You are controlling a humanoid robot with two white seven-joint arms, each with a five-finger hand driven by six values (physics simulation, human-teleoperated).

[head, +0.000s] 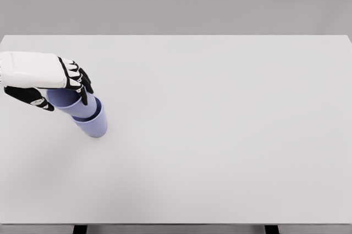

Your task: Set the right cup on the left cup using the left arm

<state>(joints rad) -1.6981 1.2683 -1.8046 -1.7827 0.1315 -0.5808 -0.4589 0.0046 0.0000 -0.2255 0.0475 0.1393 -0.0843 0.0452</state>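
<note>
From my seat the left hand is cut off at the picture's left edge, so I see no wrist or arm behind it. Its white back and dark fingers cover the rim and upper wall of the upper cup, and I cannot tell how the fingers meet that cup underneath. The upper cup's base is hidden inside the lower cup, so I cannot judge how deep it sits. The lower cup's foot is hard to read against the table. The table's near edge runs almost along the bottom border, and its two dark legs are clipped there.
</note>
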